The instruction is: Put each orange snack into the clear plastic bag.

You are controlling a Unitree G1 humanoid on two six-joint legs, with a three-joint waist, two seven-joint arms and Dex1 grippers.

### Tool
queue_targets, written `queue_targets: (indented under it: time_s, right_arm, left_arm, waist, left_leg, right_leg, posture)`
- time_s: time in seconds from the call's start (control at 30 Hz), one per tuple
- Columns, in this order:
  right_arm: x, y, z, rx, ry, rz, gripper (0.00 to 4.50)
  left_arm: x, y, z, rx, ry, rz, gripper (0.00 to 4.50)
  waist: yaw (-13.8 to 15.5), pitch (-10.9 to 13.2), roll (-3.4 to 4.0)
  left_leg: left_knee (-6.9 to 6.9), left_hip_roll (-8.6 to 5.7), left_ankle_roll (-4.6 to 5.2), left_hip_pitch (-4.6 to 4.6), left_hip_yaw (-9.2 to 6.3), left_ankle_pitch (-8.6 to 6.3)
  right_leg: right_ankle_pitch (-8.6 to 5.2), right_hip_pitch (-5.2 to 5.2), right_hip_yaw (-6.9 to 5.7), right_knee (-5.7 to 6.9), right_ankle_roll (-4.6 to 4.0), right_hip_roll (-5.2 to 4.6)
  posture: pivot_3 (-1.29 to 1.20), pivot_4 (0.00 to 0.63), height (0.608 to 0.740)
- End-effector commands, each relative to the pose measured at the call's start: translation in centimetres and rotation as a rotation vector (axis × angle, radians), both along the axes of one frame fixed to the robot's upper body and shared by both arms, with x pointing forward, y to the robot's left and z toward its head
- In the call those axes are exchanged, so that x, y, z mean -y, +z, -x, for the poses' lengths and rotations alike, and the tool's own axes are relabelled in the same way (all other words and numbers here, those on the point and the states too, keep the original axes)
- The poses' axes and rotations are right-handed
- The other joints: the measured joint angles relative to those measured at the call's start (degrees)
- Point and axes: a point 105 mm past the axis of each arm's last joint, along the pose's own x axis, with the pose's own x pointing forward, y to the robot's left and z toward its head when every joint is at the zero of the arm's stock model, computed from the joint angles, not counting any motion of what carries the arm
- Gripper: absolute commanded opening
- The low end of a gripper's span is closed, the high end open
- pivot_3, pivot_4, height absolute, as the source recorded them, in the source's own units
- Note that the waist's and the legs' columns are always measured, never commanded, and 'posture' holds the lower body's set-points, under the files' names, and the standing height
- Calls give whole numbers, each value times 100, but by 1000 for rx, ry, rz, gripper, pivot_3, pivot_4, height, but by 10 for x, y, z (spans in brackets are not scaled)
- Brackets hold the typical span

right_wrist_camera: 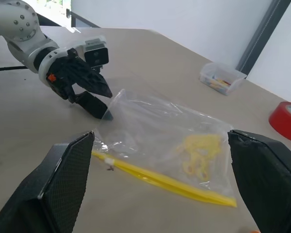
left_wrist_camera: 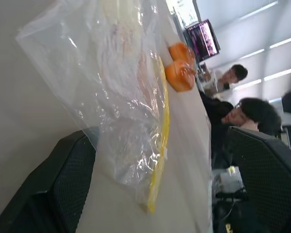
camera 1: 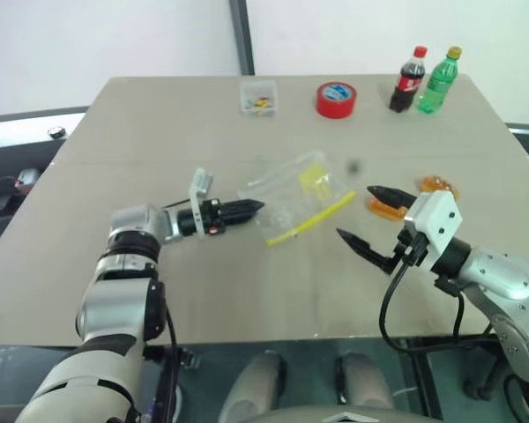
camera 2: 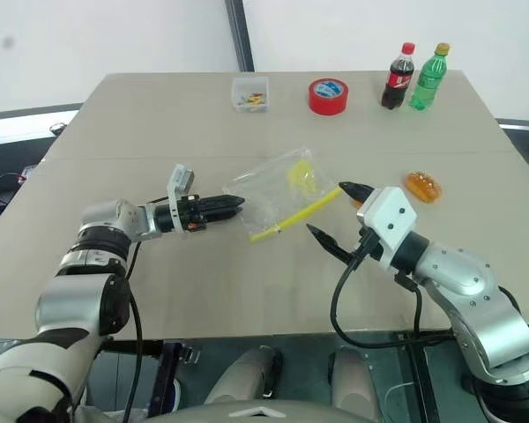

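clear plastic bag (camera 2: 278, 198) – no legible print | left fingers (camera 2: 229, 204) spread, empty | right fingers (camera 2: 331, 214) spread, empty

We see the clear plastic bag (camera 2: 278, 196) lying flat mid-table, crinkled, its yellow seal strip (camera 2: 296, 214) along the near edge and a pale yellow patch (camera 2: 301, 175) showing through. The two orange snacks (camera 2: 422, 185), glossy and oval, sit to its right, apparently side by side and outside the bag.
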Motion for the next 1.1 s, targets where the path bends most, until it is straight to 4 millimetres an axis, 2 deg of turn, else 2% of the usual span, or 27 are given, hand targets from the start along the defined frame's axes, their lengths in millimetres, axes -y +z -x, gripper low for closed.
queue_targets:
  time_s: [0.03,0.17,0.27,0.33,0.47,0.53,0.57,0.6,0.63,0.7,0.8,0.9,1.1]
  right_arm:
    - [-3,10,4,48,3,-10,4500]
    - [-5,9,2,48,4,-18,4500]
    - [-6,9,0,52,5,-20,4500]
    - [-6,9,-1,54,3,-21,4500]
    - [-6,8,1,55,-9,-21,4500]
    - [-6,7,3,57,-19,-17,4500]
    - [-5,7,4,58,-26,-18,4500]
    - [-5,7,4,59,-36,-20,4500]
    - [-4,7,5,61,-45,-22,4500]
    - [-3,7,5,61,-58,-26,4500]
    - [-3,6,5,64,-68,-25,4500]
    - [-5,5,4,72,-73,-16,4500]
    - [-9,-12,-6,108,-112,101,4500]
  left_arm:
    - [2,-8,3,-135,42,-3,4485]
    - [14,-4,-3,-73,-27,-93,4485]
    - [26,-17,8,28,-208,-189,4485]
    - [30,-24,14,34,-280,-184,4485]
    - [35,-45,1,-58,-107,-165,4485]
    - [43,-49,-6,-99,-18,-115,4485]
    - [49,-51,-9,-110,16,-102,4485]
    - [56,-51,-12,-135,50,-63,3939]
    - [64,-50,-10,-157,40,-25,3625]
    - [78,-50,-8,-202,37,34,2600]
    - [90,-48,-9,-238,50,78,1353]
    - [93,-37,-11,-268,59,133,173]
    - [82,18,-5,-300,-9,317,67]
  waist:
    - [-5,0,0]
    - [19,1,-2]
    - [20,1,-1]
    - [18,0,0]
    - [23,0,0]
    - [86,-15,13]
    - [127,-15,13]
    - [155,-15,13]
    - [161,-15,13]
    - [156,-13,9]
    - [176,-22,19]
    - [191,-40,40]
    - [107,-27,22]
  left_leg:
    - [0,0,-1,0,-1,0]
    - [-1,-1,-10,-1,0,5]
    - [-1,-4,-22,-2,3,13]
    - [-1,-4,-22,-2,6,13]
    - [-3,-4,-19,-2,4,11]
    - [-3,-4,-2,-2,3,1]
    - [-2,-5,2,33,-10,-1]
    - [-4,-4,3,64,-11,-2]
    - [-7,-3,4,83,-12,-2]
    - [-5,-2,4,87,-21,-2]
    - [0,-4,3,86,-18,0]
    - [0,-14,3,88,-28,0]
    - [-2,-16,3,76,-33,0]
  right_leg:
    - [0,0,0,0,0,1]
    - [0,-1,0,-2,-1,0]
    - [1,1,1,-5,-1,-2]
    - [1,1,4,-5,-1,-2]
    - [1,1,1,-9,-1,-2]
    - [1,2,1,-9,0,-2]
    - [-1,39,-11,-14,3,-4]
    - [-11,71,-12,-16,20,-6]
    - [-20,90,-14,-18,33,-6]
    - [-24,100,-20,-20,42,-5]
    - [-21,100,-18,-20,46,-6]
    - [-21,108,-24,-21,45,-16]
    - [-22,98,-26,-21,46,-13]
  posture:
    - [0,150,736]
    - [0,150,736]
    - [0,150,736]
    - [0,150,736]
    - [0,150,736]
    - [0,150,736]
    - [0,150,736]
    - [0,150,736]
    - [0,150,736]
    - [0,150,736]
    - [0,150,736]
    - [0,150,736]
    - [0,150,736]
